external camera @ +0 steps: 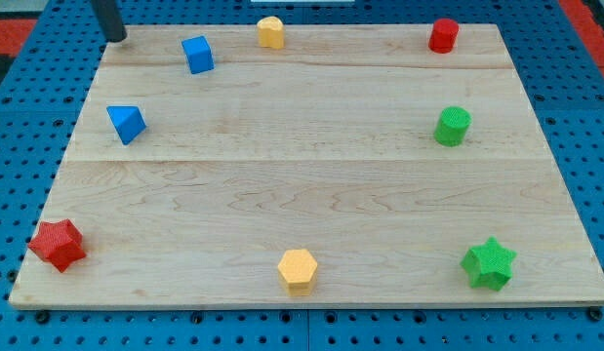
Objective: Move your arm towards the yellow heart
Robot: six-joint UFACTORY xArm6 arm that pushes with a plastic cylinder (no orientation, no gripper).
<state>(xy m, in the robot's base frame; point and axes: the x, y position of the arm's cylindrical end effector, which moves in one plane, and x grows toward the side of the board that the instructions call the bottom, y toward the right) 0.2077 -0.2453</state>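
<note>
The yellow heart (271,32) sits at the top edge of the wooden board (311,185), a little left of centre. My tip (116,38) is at the board's top left corner, well to the left of the heart. A blue cube (198,55) lies between my tip and the heart. My tip touches no block.
A blue triangular block (126,124) is at the left. A red star (58,244) is at the bottom left, a yellow hexagon (298,269) at the bottom centre, a green star (489,262) at the bottom right. A green cylinder (453,127) and a red cylinder (443,35) stand at the right.
</note>
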